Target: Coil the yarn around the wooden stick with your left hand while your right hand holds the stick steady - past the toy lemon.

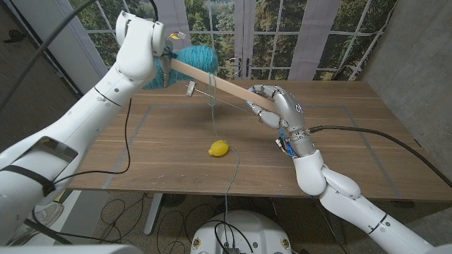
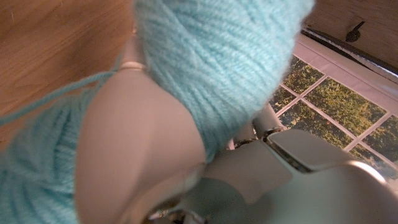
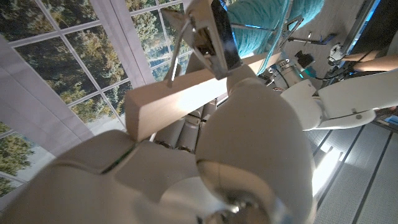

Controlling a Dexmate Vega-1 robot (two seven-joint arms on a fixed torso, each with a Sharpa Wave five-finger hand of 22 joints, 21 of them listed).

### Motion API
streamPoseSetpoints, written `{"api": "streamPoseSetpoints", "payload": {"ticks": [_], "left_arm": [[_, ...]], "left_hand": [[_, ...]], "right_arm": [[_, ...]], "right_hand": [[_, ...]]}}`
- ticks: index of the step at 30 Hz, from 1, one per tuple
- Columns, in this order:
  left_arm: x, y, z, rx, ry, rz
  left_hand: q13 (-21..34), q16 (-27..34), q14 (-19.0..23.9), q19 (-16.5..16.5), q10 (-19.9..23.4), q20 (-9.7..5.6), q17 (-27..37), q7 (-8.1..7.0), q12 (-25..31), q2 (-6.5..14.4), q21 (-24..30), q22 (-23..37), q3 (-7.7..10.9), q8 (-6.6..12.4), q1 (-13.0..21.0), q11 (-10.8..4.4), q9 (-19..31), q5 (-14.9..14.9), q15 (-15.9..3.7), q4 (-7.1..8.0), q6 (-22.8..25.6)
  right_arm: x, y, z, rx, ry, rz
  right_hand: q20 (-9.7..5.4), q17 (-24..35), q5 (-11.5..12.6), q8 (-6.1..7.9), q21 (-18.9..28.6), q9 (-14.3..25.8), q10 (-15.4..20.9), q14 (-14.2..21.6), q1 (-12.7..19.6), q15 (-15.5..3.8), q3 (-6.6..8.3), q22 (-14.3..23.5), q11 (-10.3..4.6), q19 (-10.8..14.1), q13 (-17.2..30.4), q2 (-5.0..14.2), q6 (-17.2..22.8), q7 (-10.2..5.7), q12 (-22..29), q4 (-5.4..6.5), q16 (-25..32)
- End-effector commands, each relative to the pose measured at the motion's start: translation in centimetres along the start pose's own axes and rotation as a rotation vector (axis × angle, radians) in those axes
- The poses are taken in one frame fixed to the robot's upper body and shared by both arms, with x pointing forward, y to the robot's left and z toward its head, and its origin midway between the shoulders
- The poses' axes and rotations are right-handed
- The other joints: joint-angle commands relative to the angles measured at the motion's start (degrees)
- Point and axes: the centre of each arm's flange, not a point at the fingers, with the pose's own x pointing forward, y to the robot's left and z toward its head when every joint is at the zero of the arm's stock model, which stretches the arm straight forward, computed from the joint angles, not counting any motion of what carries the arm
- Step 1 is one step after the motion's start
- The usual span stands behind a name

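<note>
Windows stand behind the table (image 1: 176,148). The right hand (image 1: 272,102) grips the stick (image 1: 212,81), raised beyond the lemon (image 1: 219,148); the left hand (image 1: 159,60) holds the yarn (image 1: 194,60). A strand dangles; I judge coiling barely started.

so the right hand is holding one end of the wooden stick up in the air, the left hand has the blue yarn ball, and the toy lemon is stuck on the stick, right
Not quite. The toy lemon is not on the wooden stick; the head view shows it lying on the table, below the stick. The rest holds: the right hand holds one end of the stick in the air, and the left hand has the blue yarn ball.
</note>
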Motion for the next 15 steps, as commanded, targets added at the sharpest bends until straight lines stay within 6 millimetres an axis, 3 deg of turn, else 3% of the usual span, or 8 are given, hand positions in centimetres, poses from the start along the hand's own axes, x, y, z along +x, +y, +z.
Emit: {"api": "streamPoseSetpoints", "payload": {"ticks": [1, 5, 9, 15], "left_arm": [[2.0, -5.2, -1.7, -0.02, 0.031, -0.186], [3.6, -6.9, -0.2, -0.004, -0.008, -0.262], [3.9, -7.5, 1.7, -0.007, -0.092, -0.282], [2.2, -7.1, 5.3, 0.079, -0.195, -0.252]], "left_hand": [[0.25, 0.09, 19.83, -2.18, 5.12, -10.7, 15.44, -2.51, -0.29, 7.05, 0.05, 0.31, 8.02, -0.02, 5.08, -4.5, 0.27, 0.4, -21.25, 2.55, 5.78], [0.34, 0.03, 19.8, -2.16, 5.21, -10.69, 15.54, -2.37, -0.39, 7.06, 0.07, 0.34, 8.04, -0.08, 5.12, -4.33, 0.37, 0.5, -21.25, 2.54, 5.75], [0.41, 0.06, 19.85, -2.11, 5.3, -10.69, 15.68, -2.37, -0.47, 7.03, 0.1, 0.35, 8.05, -0.07, 5.18, -4.34, 0.58, 0.58, -21.25, 2.52, 5.67], [0.64, -0.04, 19.84, -2.06, 5.28, -10.71, 15.74, -2.26, -0.59, 7.1, 0.14, 0.37, 8.1, -0.18, 5.27, -4.16, 0.69, 0.69, -21.26, 2.5, 5.56]], "right_arm": [[0.1, -1.1, -3.2, 0.012, 0.116, -0.072], [0.5, -1.6, -2.9, 0.043, 0.092, -0.09], [1.0, -1.8, -2.4, 0.066, 0.064, -0.1], [1.6, -1.9, -2.7, 0.056, 0.078, -0.115]], "right_hand": [[-7.55, 0.17, 0.38, 0.28, 0.38, 0.1, 7.62, 0.57, 1.59, -5.17, 0.3, 0.09, -7.31, -0.22, 0.28, 2.01, 11.87, -10.85, -0.08, 0.28, -0.24], [-7.51, 0.21, 0.38, 0.25, 0.54, 0.17, 7.58, 0.63, 1.63, -5.18, 0.29, 0.06, -7.23, -0.27, 0.37, 2.01, 11.79, -10.9, -0.12, 0.28, -0.32], [-7.51, 0.25, 0.38, 0.25, 0.71, 0.22, 7.5, 0.67, 1.68, -5.18, 0.28, 0.03, -7.23, -0.33, 0.53, 1.99, 11.83, -10.86, -0.13, 0.26, -0.41], [-7.53, 0.29, 0.38, 0.23, 0.91, 0.28, 7.59, 0.75, 1.73, -5.18, 0.26, 0.0, -7.22, -0.39, 0.51, 1.99, 11.8, -10.84, -0.2, 0.27, -0.5]]}}
